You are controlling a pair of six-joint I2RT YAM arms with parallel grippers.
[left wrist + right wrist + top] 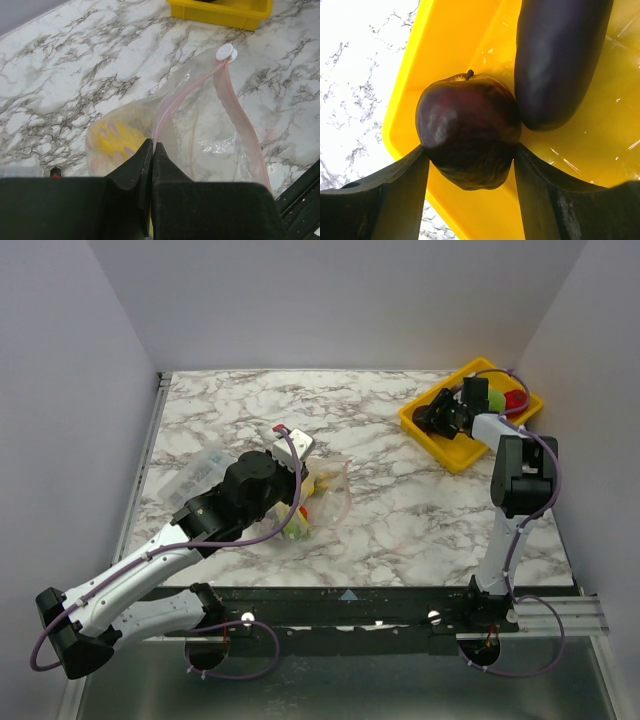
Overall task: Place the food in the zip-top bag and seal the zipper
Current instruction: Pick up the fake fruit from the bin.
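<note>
Two jobs: left jaws pinch the zipper (167, 103) of the zip-top bag (215, 145), propping its mouth open mid-frame. Right jaws clasp a dark apple (467, 137) in the upper-right yellow tray (450, 452), likely for loading.

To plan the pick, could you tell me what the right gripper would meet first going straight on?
The dark red round toy apple between the right gripper's fingers; probably the yellow plastic tray behind it.

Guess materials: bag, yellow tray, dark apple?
bag: thin clear soft plastic film; it creases, sags, contents show through.
tray: rigid glossy plastic, likely; sharp reflections.
apple: smooth dark-red shell, dull sheen; probably moulded plastic, can't confirm.
</note>
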